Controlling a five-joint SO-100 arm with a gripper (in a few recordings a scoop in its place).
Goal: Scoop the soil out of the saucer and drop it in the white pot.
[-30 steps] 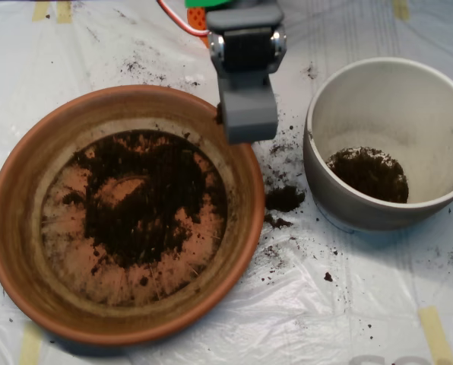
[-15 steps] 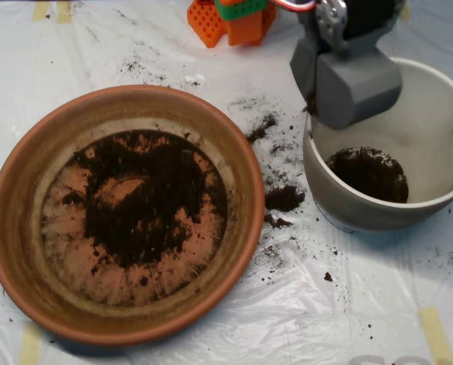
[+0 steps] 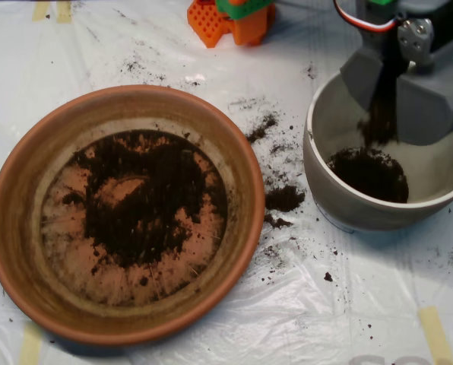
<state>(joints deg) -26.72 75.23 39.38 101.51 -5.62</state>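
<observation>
The terracotta saucer (image 3: 17,228) fills the left half of the overhead view, with dark soil (image 3: 147,198) spread thin over its floor and bare orange patches showing through. At the right stands the white pot (image 3: 325,179) with a mound of soil (image 3: 369,173) at its bottom. My grey scoop (image 3: 386,95) hangs over the pot's back part, its two shells parted, and a dark stream of soil (image 3: 380,114) falls from the gap into the pot.
Spilled soil clumps (image 3: 283,199) and crumbs lie on the white plastic sheet (image 3: 302,304) between saucer and pot. The orange and green arm base (image 3: 230,17) sits at the top centre. Tape strips (image 3: 435,331) mark the sheet's edges.
The scoop travelled right from the saucer's rim to above the pot, then opened; soil now pours out of it. Fresh crumbs lie by the saucer's upper right rim.
</observation>
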